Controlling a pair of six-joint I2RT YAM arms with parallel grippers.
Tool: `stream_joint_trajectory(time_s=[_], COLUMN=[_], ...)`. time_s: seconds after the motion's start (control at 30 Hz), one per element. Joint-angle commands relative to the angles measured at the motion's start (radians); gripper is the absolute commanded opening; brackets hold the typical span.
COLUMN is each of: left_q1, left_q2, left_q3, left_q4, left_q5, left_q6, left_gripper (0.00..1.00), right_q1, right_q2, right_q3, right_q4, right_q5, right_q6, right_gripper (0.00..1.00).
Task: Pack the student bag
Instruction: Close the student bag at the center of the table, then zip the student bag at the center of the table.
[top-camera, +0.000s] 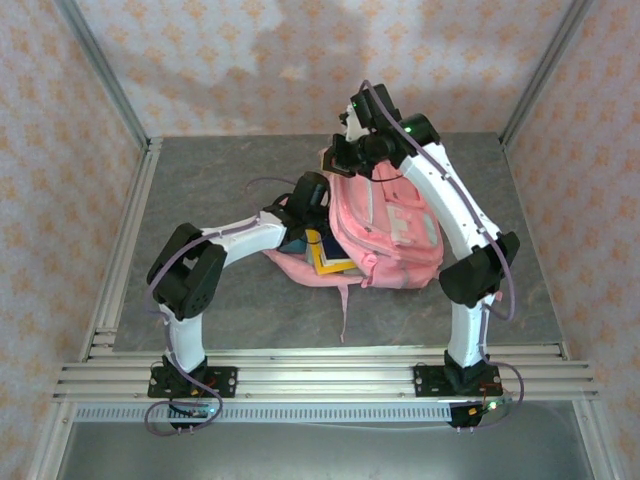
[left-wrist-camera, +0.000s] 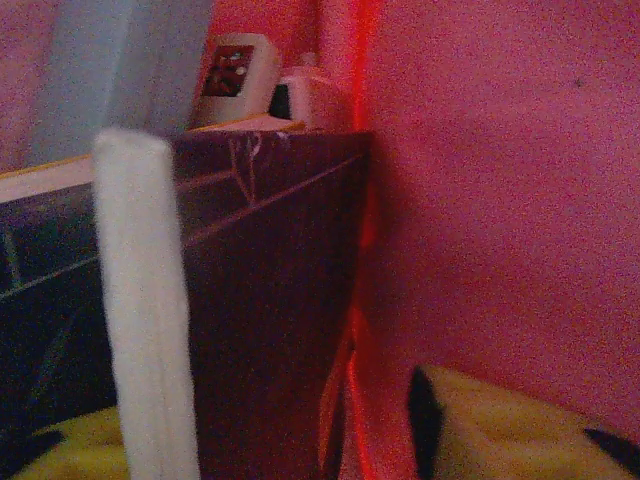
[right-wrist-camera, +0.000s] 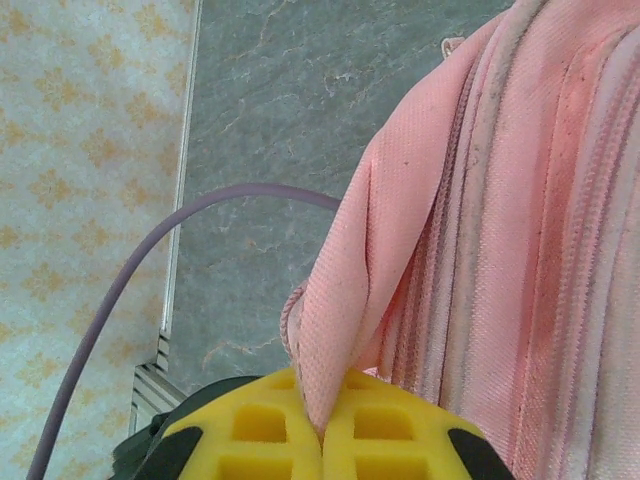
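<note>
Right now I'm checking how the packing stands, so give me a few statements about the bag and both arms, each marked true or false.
1. The right jaws are shut on a fold of the student bag. True.
2. The bag lies on a bare wooden top. False: the table is grey with a stone pattern.
3. The left arm reaches in at the bag's open side. True.
4. The left jaws are clamped tight. False: they stand apart inside the pink interior, beside a dark book.
5. A yellow-edged book shows at the bag's opening. True.
</note>
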Motion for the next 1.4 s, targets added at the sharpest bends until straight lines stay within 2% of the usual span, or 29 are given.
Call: stream_joint_trajectory(time_s=[0.0, 0.17, 0.37, 0.5, 0.57, 0.67, 0.8, 0.97, 1.17, 1.37], left_q1=[0.016, 0.104, 0.205, 0.214, 0.214, 0.209, 0.17, 0.061, -0.068, -0.081], left_q2=[-0.105, -0.259, -0.424, -0.502, -0.53, -0.565, -0.601, -0.582, -0.472, -0.306], left_q3=[0.005, -0.075, -0.167, -0.189, -0.198, -0.213, -0.231, -0.247, -0.215, -0.138], left_q4=[-0.166, -0.345, -0.537, -0.626, -0.657, -0.698, -0.758, -0.789, -0.792, -0.838], left_q5=[-0.078, -0.136, -0.208, -0.248, -0.253, -0.249, -0.284, -0.306, -0.317, -0.389], left_q6=[0.102, 0.197, 0.31, 0.365, 0.368, 0.375, 0.421, 0.464, 0.505, 0.553], left_gripper=[0.59, 0.65, 0.65, 0.63, 0.61, 0.57, 0.51, 0.44, 0.31, 0.18], right_q1=[0.005, -0.008, -0.026, -0.022, -0.012, 0.002, 0.013, 0.013, 0.002, -0.086], right_q2=[-0.091, -0.116, -0.118, -0.081, -0.042, 0.02, -0.002, -0.15, -0.336, -0.477], right_q3=[0.0, -0.073, -0.146, -0.167, -0.14, -0.028, -0.018, -0.288, -0.668, -0.944], right_q4=[0.116, 0.124, 0.182, 0.237, 0.22, 0.096, 0.009, 0.027, 0.096, 0.202], right_q5=[0.044, 0.139, 0.156, 0.126, 0.139, 0.239, 0.391, 0.462, 0.429, 0.346], right_q6=[0.013, 0.023, 0.077, 0.133, 0.135, 0.123, 0.089, 0.071, 0.093, 0.164], right_gripper=[0.0, 0.06, 0.13, 0.24, 0.36, 0.46, 0.48, 0.46, 0.42, 0.36])
